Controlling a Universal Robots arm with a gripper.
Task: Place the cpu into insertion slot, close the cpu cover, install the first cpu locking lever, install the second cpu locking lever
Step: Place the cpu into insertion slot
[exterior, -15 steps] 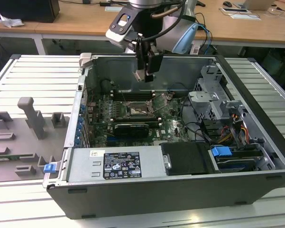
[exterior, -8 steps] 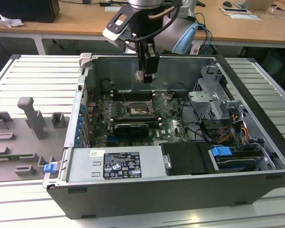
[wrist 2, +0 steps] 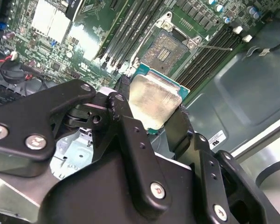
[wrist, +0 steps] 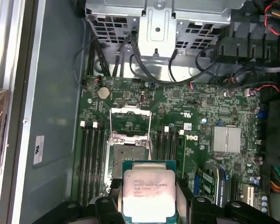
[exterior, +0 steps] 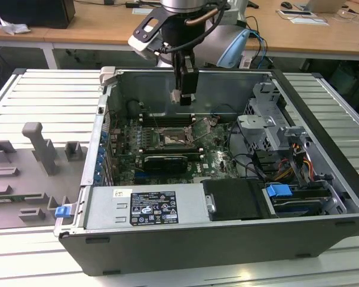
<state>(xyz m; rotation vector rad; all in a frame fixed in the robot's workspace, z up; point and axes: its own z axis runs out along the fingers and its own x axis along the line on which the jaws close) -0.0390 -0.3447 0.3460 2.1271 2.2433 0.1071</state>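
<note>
Holds the cpu (wrist 2: pixel 151 100) by two opposite edges in the gripper (wrist 2: pixel 151 112), black fingers (wrist 2: pixel 126 100) set well open, just chip-wide, pale metal top turned toward both wrist views. Hangs in free air above the green motherboard (wrist: pixel 191 116), touching nothing but the chip. Just below and a little ahead lies the insertion slot (wrist: pixel 125 161), bare, dark contact grid exposed, with the cpu cover (wrist: pixel 130 122) swung open on its far side. Open room straight down; hemmed close on both flanks of the slot by the long black memory slots (wrist: pixel 91 149). Farther out stand the grey case wall (wrist: pixel 51 93) to one side and the drive cage (wrist: pixel 158 23) past the cover.
</note>
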